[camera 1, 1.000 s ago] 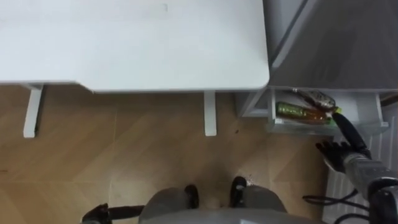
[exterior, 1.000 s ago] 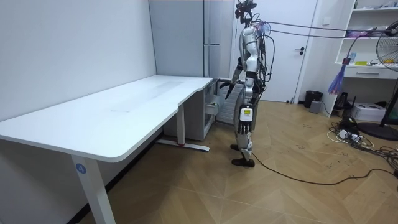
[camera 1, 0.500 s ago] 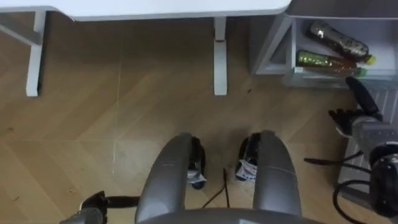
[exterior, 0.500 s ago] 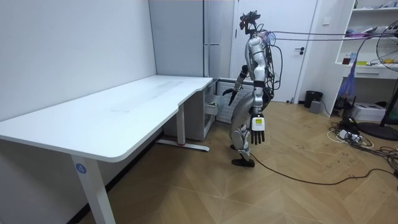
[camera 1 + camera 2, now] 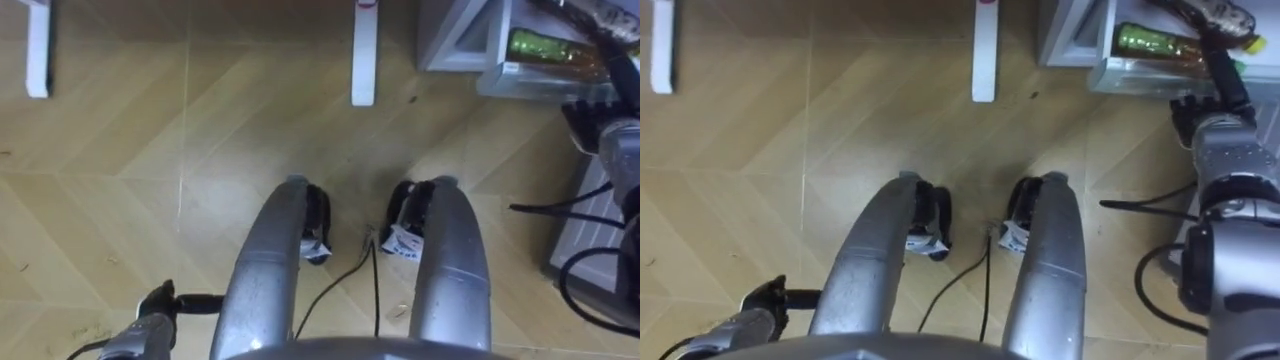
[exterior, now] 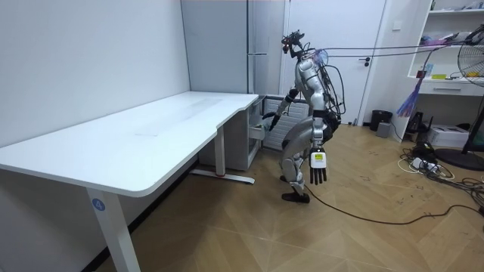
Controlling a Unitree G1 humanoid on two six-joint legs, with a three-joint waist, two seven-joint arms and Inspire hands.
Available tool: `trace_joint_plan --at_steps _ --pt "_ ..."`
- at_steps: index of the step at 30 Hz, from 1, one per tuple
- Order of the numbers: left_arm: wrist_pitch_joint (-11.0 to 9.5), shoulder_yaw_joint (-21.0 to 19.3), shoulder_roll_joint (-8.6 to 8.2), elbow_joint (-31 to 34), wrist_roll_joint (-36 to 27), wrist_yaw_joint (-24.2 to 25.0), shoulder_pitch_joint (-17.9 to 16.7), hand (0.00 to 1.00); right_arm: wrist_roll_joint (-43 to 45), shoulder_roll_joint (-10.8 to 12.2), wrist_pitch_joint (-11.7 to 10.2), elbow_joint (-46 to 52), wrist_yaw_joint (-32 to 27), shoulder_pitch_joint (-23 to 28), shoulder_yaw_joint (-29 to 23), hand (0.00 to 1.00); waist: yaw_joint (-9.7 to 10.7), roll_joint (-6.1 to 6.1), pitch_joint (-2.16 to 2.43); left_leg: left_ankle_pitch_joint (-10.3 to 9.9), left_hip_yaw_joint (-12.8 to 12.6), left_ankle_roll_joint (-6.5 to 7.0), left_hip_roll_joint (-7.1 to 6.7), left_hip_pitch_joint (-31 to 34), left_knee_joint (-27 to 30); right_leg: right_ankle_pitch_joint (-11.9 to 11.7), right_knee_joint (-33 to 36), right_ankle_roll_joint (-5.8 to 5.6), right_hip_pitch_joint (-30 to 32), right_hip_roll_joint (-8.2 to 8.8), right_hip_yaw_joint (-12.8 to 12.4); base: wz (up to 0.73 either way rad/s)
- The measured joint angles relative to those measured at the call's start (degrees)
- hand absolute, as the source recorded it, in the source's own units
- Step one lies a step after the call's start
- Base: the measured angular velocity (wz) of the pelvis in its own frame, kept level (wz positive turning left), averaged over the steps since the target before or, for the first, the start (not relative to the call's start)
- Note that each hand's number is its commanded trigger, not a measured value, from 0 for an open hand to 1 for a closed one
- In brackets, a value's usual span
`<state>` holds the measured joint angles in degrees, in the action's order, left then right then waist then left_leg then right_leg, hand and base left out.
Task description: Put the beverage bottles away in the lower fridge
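The lower fridge drawer (image 5: 520,82) stands pulled out at the upper right. Two drinks lie inside it: a green-labelled bottle (image 5: 1148,41) and a second bottle (image 5: 1228,14) behind it. My right hand (image 5: 1202,98) is at the drawer's front edge with its fingers straight, one of them reaching in over the rim towards the bottles, and it holds nothing. My left hand (image 6: 318,166) hangs beside my leg, fingers straight and empty. In the room view I stand bent forward in front of the grey fridge (image 6: 227,45).
The white desk (image 6: 151,136) is to my left, and its legs (image 5: 362,60) stand on the wooden floor just left of the drawer. A white ribbed panel (image 5: 590,235) lies low at my right. A fan and shelves are far off at the room view's right.
I have bent further forward, so the eye views have tipped down to my legs and the floor. My left arm swung back to hang by my leg. The right hand stays at the drawer.
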<state>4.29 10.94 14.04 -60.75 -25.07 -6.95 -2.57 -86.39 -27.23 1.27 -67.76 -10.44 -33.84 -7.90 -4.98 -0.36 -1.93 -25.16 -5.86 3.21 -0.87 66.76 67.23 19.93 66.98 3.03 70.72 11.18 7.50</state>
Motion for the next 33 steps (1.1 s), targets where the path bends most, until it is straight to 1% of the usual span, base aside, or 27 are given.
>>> trace_joint_plan --at_steps 1,2,3,4,5,7,8,10,12,13,14,15,16,18,19,21,22,23,25,26,27,28,29,31,33 --pt "-0.5 0.0 0.00 0.4 -0.3 0.0 0.0 0.00 -0.1 -0.4 0.0 0.0 -0.6 -0.2 0.0 0.00 -0.1 -0.05 -0.03 -0.1 0.0 0.22 -0.18 0.2 0.1 0.1 0.3 -0.11 0.4 0.29 -0.2 0.10" --pt "-1.0 0.0 0.05 0.5 -0.4 0.0 0.0 0.00 -0.1 -1.0 0.0 0.0 -1.6 -0.4 0.1 0.00 0.0 -0.19 -0.12 -0.2 -0.1 0.43 -0.90 0.3 0.1 0.3 1.0 -0.51 0.8 0.93 -0.6 0.12" --pt "-1.3 0.0 0.15 0.5 -0.6 0.0 -0.1 0.00 -0.1 -1.3 0.0 0.0 -2.0 -0.5 0.1 0.00 -0.1 -0.21 -0.13 -0.2 -0.2 0.55 -1.04 0.5 0.1 0.4 1.1 -0.71 1.0 1.00 -0.9 0.10" --pt "-1.8 0.6 0.64 0.5 -1.4 -0.1 -0.1 0.00 -0.2 -1.5 -0.1 0.0 -3.0 -1.1 0.2 0.00 -0.1 -0.41 -0.25 -0.2 -0.4 0.75 -1.12 0.7 0.1 0.5 1.3 -0.88 1.4 1.06 -1.1 0.04" --pt "-2.0 0.6 1.11 0.5 -2.0 -0.1 -0.5 0.00 -0.5 -1.5 -0.1 0.6 -4.4 -1.2 0.4 0.00 -0.1 -0.69 -0.42 -0.3 -0.6 0.94 -1.22 0.7 0.2 0.6 1.6 -1.00 1.5 1.50 -1.1 0.03" --pt "-2.2 0.5 1.41 0.9 -2.2 -0.1 -1.5 0.00 -0.8 -1.8 0.0 2.4 -7.5 -1.3 0.9 0.00 0.0 -0.77 -0.45 -0.4 -0.7 1.15 -1.31 0.7 0.4 0.8 1.8 -1.03 1.5 1.91 -0.9 0.00" --pt "-2.3 0.4 1.50 1.5 -2.2 -0.1 -2.5 0.00 -0.8 -1.9 0.0 4.2 -10.2 -1.3 1.8 0.00 0.0 -0.85 -0.44 -0.5 -0.7 1.20 -1.33 0.8 0.4 0.8 1.8 -1.06 1.6 2.05 -0.9 0.00" --pt "-2.4 0.2 1.51 1.4 -2.2 -0.2 -3.2 0.00 -0.8 -2.1 0.0 6.0 -13.6 -1.6 2.3 0.00 0.0 -1.01 -0.41 -0.4 -0.6 1.29 -1.39 0.8 0.2 0.9 1.7 -1.00 1.6 2.33 -0.8 0.03" --pt "-2.8 -0.2 1.54 1.4 -2.2 -0.3 -3.8 0.00 -0.8 -2.7 -0.1 6.2 -14.6 -2.2 2.6 0.00 0.0 -1.06 -0.43 -0.2 -0.2 1.38 -1.76 0.7 0.1 1.0 1.8 -0.71 1.3 2.81 -0.4 0.12" --pt "-3.3 -0.7 1.68 1.6 -2.2 -0.3 -4.5 0.00 -0.8 -2.9 -0.1 6.2 -15.0 -3.0 3.0 0.00 0.0 -1.21 -0.46 -0.1 0.0 1.28 -1.76 0.7 0.1 1.2 1.8 -0.50 1.1 2.89 -0.1 0.11" --pt "-3.4 -0.9 1.99 1.6 -2.2 -0.3 -4.8 0.00 -0.8 -3.1 -0.1 6.2 -15.6 -4.1 3.4 0.00 0.0 -1.48 -0.58 0.0 0.2 1.09 -1.85 0.7 0.0 1.3 1.9 -0.31 1.1 3.06 0.1 0.12" --pt "-3.4 -1.3 2.05 1.6 -2.3 -0.3 -4.8 0.00 -0.8 -3.4 -0.1 6.4 -15.9 -4.6 3.8 0.00 0.0 -1.50 -0.58 0.0 0.4 1.00 -1.95 0.9 0.0 1.4 2.0 -0.20 1.0 3.28 0.4 0.18" --pt "-3.5 -2.1 2.22 1.7 -2.3 -0.3 -5.0 0.00 -0.9 -4.0 -0.1 7.5 -17.0 -4.9 4.4 0.00 -0.2 -1.66 -0.58 0.1 0.8 0.89 -2.09 1.0 0.1 1.6 2.2 0.14 1.0 3.63 0.9 0.23" --pt "-3.8 -3.4 2.72 2.6 -2.3 -0.3 -6.3 0.00 -0.8 -4.1 -0.1 11.0 -19.3 -4.9 4.5 0.00 -0.3 -2.12 -0.56 0.1 1.3 0.70 -2.23 1.1 0.4 2.0 2.7 0.72 0.8 3.82 1.4 0.18" --pt "-4.3 -4.2 2.90 3.1 -2.4 -0.5 -7.5 0.00 -0.7 -4.2 -0.2 13.4 -20.4 -4.9 4.9 0.00 -0.4 -2.20 -0.55 0.0 1.9 0.43 -2.22 0.9 0.7 2.3 2.9 0.94 0.3 3.82 1.9 0.08" --pt "-4.6 -4.4 3.29 3.1 -2.4 -1.5 -8.9 0.00 -0.6 -4.5 -0.6 16.8 -22.2 -5.1 7.5 0.00 -0.7 -2.74 -0.48 -0.2 2.4 0.04 -2.15 0.2 0.7 2.6 2.9 1.31 -0.7 3.83 2.4 0.06" --pt "-4.7 -4.9 3.52 2.9 -2.4 -2.0 -9.5 0.00 0.0 -4.6 -0.3 18.4 -22.7 -5.1 10.1 0.00 -0.7 -3.23 -0.58 -0.3 2.9 -0.27 -2.16 -0.3 0.8 3.0 3.0 1.56 -1.7 3.90 2.9 0.15" --pt "-4.7 -5.2 3.60 2.8 -2.4 -2.4 -9.6 0.00 0.1 -4.6 -0.2 18.6 -23.7 -5.1 11.3 0.00 -0.9 -3.34 -0.50 -0.3 3.8 -0.54 -2.31 -0.5 0.9 3.5 3.0 1.68 -2.6 4.09 3.9 0.24" --pt "-5.0 -5.2 3.67 2.8 -2.4 -2.4 -9.6 0.00 0.3 -4.8 -0.2 18.6 -25.7 -5.1 11.3 0.00 -1.3 -3.63 -0.48 -0.1 4.8 -1.09 -2.94 -0.2 1.2 4.0 3.3 1.56 -2.9 4.74 4.9 0.31" --pt "-4.9 -5.2 3.66 2.8 -2.4 -2.4 -9.9 0.00 0.6 -4.9 -0.2 18.6 -26.3 -5.1 11.2 0.00 -1.7 -3.86 -0.51 -0.1 5.2 -1.27 -3.08 0.0 1.7 4.3 3.7 1.65 -2.9 5.05 5.3 0.24" --pt "-4.7 -5.2 3.66 2.8 -2.3 -2.4 -10.0 0.00 1.0 -4.9 -0.2 18.6 -26.5 -5.1 11.3 0.00 -1.8 -3.90 -0.52 -0.1 5.5 -1.36 -3.42 0.1 1.9 4.4 4.0 1.69 -3.0 5.46 5.6 0.24" --pt "-4.6 -5.1 3.68 2.9 -2.2 -2.4 -10.3 0.00 1.6 -4.9 -0.3 18.6 -27.2 -5.1 11.3 0.00 -1.8 -3.89 -0.53 0.1 6.2 -1.70 -4.16 0.1 2.2 4.7 4.5 1.65 -3.4 6.09 6.0 0.29" --pt "-4.8 -5.1 3.95 3.0 -2.2 -2.4 -10.8 0.00 1.5 -4.9 -0.4 18.6 -28.2 -5.1 11.3 0.00 -2.3 -3.85 -0.54 0.1 6.7 -1.85 -4.50 0.0 2.5 5.1 4.9 1.76 -4.0 6.38 6.5 0.26" --pt "-5.0 -5.1 4.66 3.5 -2.2 -2.4 -11.8 0.00 1.5 -5.0 -0.8 18.6 -29.4 -5.1 11.3 0.00 -3.1 -3.85 -0.54 0.4 7.6 -2.26 -4.83 0.0 2.7 5.4 4.9 2.24 -4.6 6.56 7.4 0.19" --pt "-5.2 -5.0 5.30 3.5 -2.2 -2.5 -12.8 0.00 1.6 -5.0 -1.5 18.6 -30.2 -5.1 11.3 0.00 -3.7 -3.85 -0.55 0.7 7.7 -2.65 -4.84 -0.2 2.7 5.5 5.0 2.27 -4.8 6.63 7.6 0.16"
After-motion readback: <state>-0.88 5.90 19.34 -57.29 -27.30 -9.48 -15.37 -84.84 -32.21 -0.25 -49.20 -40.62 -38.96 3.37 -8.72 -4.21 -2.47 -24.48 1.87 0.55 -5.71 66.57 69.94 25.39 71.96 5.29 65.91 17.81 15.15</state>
